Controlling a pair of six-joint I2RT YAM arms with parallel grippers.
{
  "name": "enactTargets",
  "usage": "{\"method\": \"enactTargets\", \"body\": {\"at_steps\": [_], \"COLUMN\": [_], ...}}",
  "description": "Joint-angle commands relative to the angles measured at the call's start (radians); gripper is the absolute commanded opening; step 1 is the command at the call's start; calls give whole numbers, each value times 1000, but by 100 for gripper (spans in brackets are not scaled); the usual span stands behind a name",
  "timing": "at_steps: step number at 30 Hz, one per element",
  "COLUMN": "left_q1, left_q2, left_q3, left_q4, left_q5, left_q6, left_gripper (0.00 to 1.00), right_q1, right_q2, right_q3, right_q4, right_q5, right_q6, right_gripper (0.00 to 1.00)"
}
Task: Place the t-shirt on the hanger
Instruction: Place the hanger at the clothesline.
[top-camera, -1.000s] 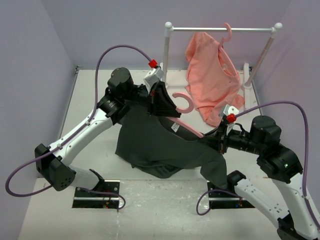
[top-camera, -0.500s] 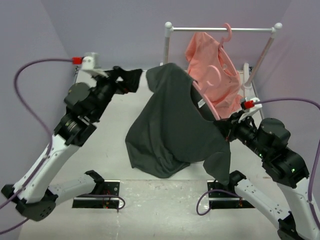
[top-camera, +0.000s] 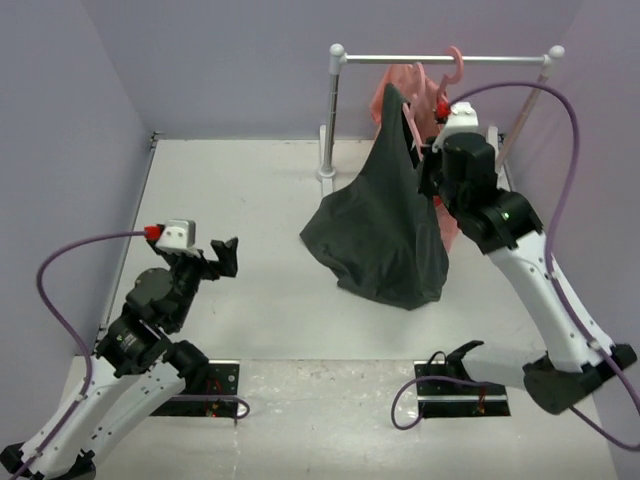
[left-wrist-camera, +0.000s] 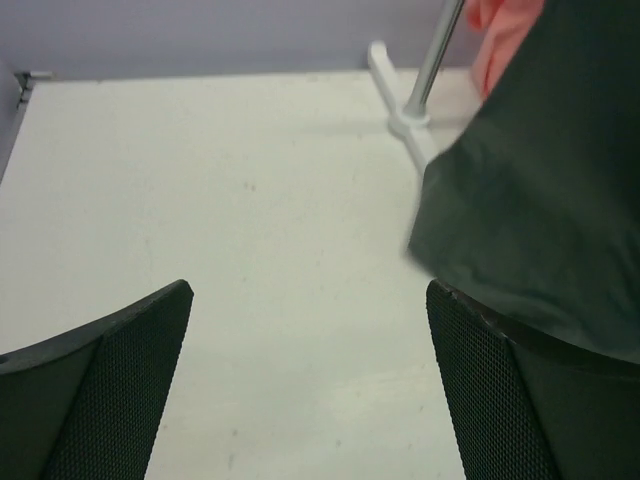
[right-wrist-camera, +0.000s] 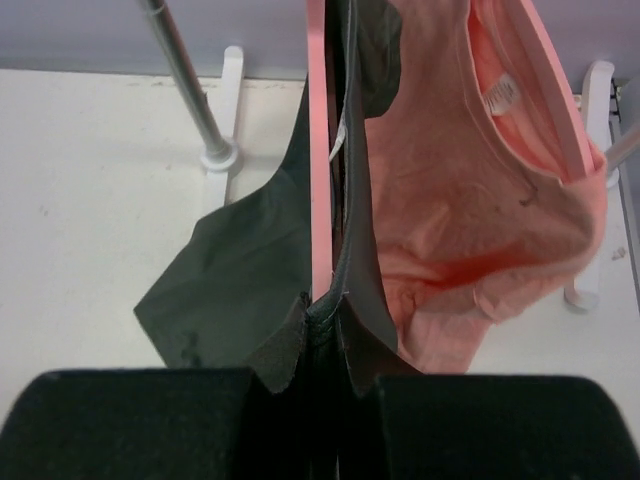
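Item: t-shirt (top-camera: 385, 225), dark grey, hoisted into a tall cone over the far right part of the table (top-camera: 230, 190), peak just under the white rail (top-camera: 445, 58), hem pooled on the surface near the middle. Threaded inside: hanger (right-wrist-camera: 318, 150), one pink arm running through the neck opening, fabric to either side; hook in view just below the rail, but whether hung cannot be told. Held by: right gripper (right-wrist-camera: 322, 335), jaws pressed together on a fold of t-shirt with the hanger arm running into the same pinch. Presumed reason for height: weight of cloth pulling the shoulders down over the hanger, hook brought level with the rail. Left gripper (left-wrist-camera: 308, 295): jaws wide apart, nothing between them, high over the left side of the surface, well apart from the cloth, probably parked out of the way. Surroundings: salmon-pink garment (right-wrist-camera: 470, 200) on a twin pink hanger (top-camera: 455, 62), hung from the rail just behind and touching the t-shirt; rail post (top-camera: 328, 120) just left of the cloth. Obstructions, as judged: salmon-pink garment crowding the rail's free stretch; post close to the trailing hem.
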Motion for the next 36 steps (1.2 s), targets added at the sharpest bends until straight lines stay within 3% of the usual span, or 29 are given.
{"method": "enactTargets", "body": {"at_steps": [1,5,10,20,22,25,27,28,29,31,36], "left_q1": [-2,-2,-3,8,38,169,306,379,422,487,495], "left_q2": [-112,-133,-135,-88,-38,44,102,133,156,194,213], "left_q3": [-43,-62,-60,-74,-58,-50,-36,-31,-28,-24,-37], "left_q4": [5,-7,-25,-7,-30,-32,-14,-12,-10,-6,-1], "left_q5": [28,-14,-34,-113,-154,-97,40,74,100,151,167], "left_q6": [50,41,31,9,-31,-59,-85,-91,-98,-111,-119], "left_gripper": [100,100,100,100,100,100,100,100,100,100,100], "right_q1": [-24,-46,-113,-138,-138,-138,-138,-138,-138,-138,-138], "right_q2": [157,224,330,437,433,413,374,339,307,243,-60], "right_q3": [169,247,309,223,143,94,52,43,36,22,-149], "right_q4": [206,255,255,261,289,305,305,303,290,257,253], "right_q5": [100,110,19,-133,-152,-160,-176,-182,-185,-191,-184], "right_q6": [-23,-25,-7,56,83,134,185,193,200,215,204], "right_gripper": [0,0,0,0,0,0,41,68,81,98,99]}}
